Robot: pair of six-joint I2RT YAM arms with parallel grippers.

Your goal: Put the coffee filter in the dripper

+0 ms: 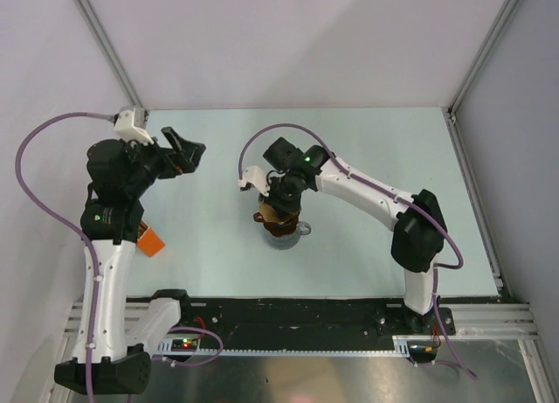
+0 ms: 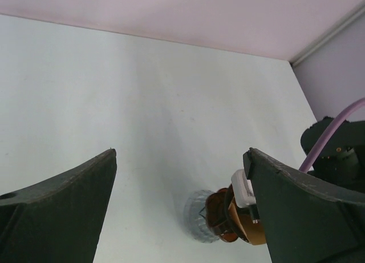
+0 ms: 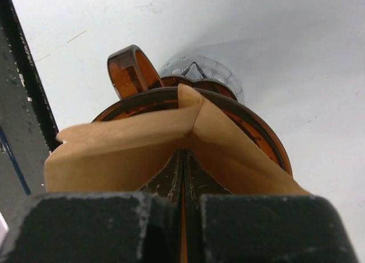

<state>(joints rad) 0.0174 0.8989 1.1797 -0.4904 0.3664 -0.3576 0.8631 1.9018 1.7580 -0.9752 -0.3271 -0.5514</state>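
Note:
The dark reddish-brown dripper (image 1: 281,221) (image 3: 259,132) stands mid-table on a clear glass jug (image 1: 286,237). The tan coffee filter (image 3: 125,143) sits opened inside its rim, with a fold at the far side and its walls spreading to both sides. My right gripper (image 3: 183,156) (image 1: 278,207) points steeply down into the filter's mouth. Its fingers are pressed together, shut, with only a hairline of tan in the slit. My left gripper (image 2: 181,153) (image 1: 188,151) hangs wide open and empty to the left. In its view the dripper (image 2: 217,214) and filter (image 2: 255,230) show from the side.
A small orange box (image 1: 150,242) lies by the left arm at the table's left edge. The dripper's handle (image 3: 128,69) points to the upper left in the right wrist view. The jug's handle (image 1: 306,230) sticks out to the right.

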